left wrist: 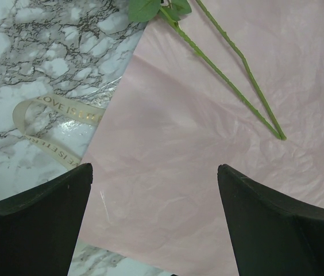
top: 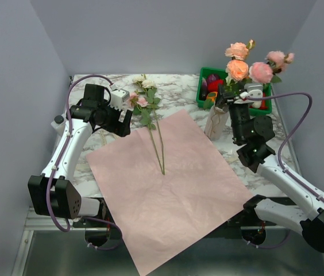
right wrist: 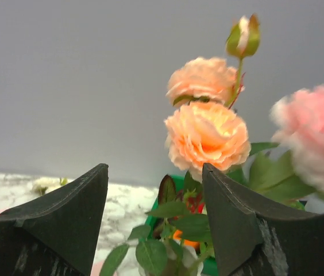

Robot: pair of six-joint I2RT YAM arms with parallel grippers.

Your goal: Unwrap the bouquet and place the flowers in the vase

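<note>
Both claws spread, roses split between vase and paper.
The right claw [right wrist: 154,169] stands open and empty; just ahead and below it, the slim off-white ribbed ceramic vase [top: 215,123] holds peach and pink artificial roses [top: 238,69]. The left claw [left wrist: 154,172] gapes wide, holding nothing, above the flat lilac-pink paper sheet [left wrist: 196,144]; two long-stemmed cream and pink roses [top: 145,98] lie ahead of it, and a cream ribbon [left wrist: 53,106] lies to its left.

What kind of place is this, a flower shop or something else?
Probably a robot test booth, not a shop: plain grey walls box in a marble-look table, with two robot arms mounted at its near edge and a green crate of props.
</note>
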